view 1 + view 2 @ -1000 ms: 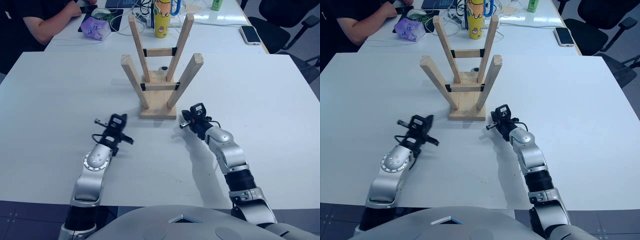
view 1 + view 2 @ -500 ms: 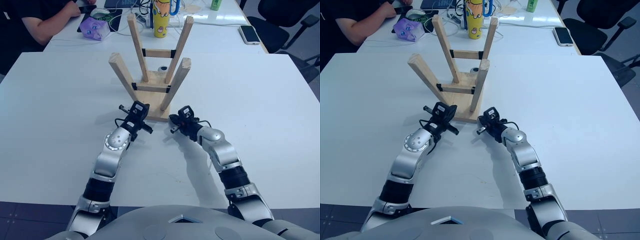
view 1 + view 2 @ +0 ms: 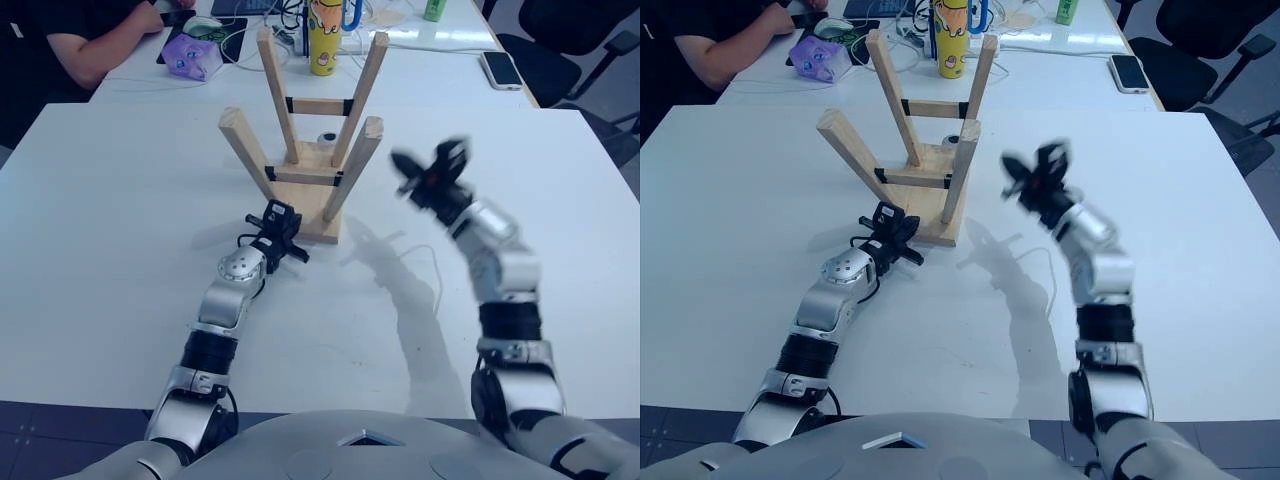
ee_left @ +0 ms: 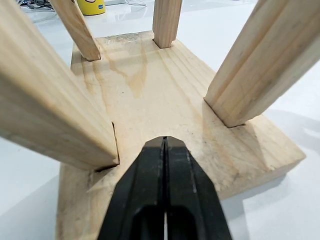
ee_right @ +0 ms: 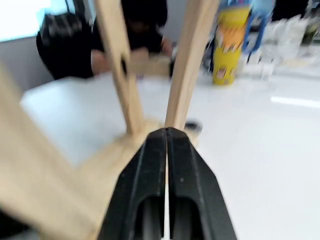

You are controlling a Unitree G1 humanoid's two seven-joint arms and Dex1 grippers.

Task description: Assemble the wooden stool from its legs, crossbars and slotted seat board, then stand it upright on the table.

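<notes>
White counter [image 3: 110, 210] carries the wooden stool [image 3: 312, 176], far middle: upside down, seat board [image 4: 150, 95] underneath, legs [image 3: 356, 168] up. Left end effector [image 3: 289, 226], fingers pressed together, at the board's near edge, probably bracing it for the flip. Right end effector [image 3: 428, 174], also pressed together, empty, raised right of the legs.
</notes>
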